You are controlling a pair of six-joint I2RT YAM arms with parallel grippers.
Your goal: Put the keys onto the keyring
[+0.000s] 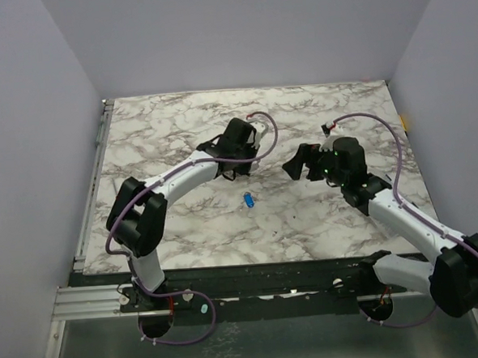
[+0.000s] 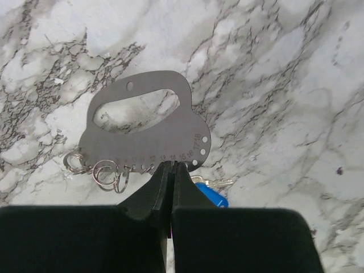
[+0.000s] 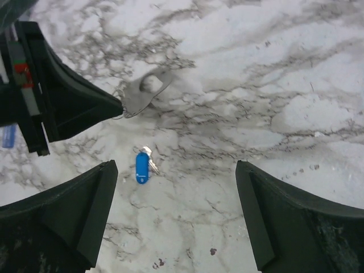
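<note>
A flat grey metal plate [image 2: 153, 133] with a handle slot and a row of numbered holes lies low over the marble. My left gripper [image 2: 171, 166] is shut on its near edge. The keyring [image 2: 105, 173], thin silvery wire loops, hangs from the plate's lower left holes. The keys [image 2: 213, 193], silvery with one bright blue head, lie on the marble just right of the left fingers, partly hidden by them. They also lie in the right wrist view as the blue-headed keys [image 3: 141, 166], below the plate [image 3: 142, 91]. My right gripper [image 3: 173, 210] hangs open above the marble, right of the keys [image 1: 247, 199].
The marble table [image 1: 339, 221] is walled by pale panels on three sides. A purple cable [image 1: 387, 150] loops over the right arm. Both gripper heads are near the table's middle, the left gripper [image 1: 237, 167] and right gripper [image 1: 297, 166] a short way apart.
</note>
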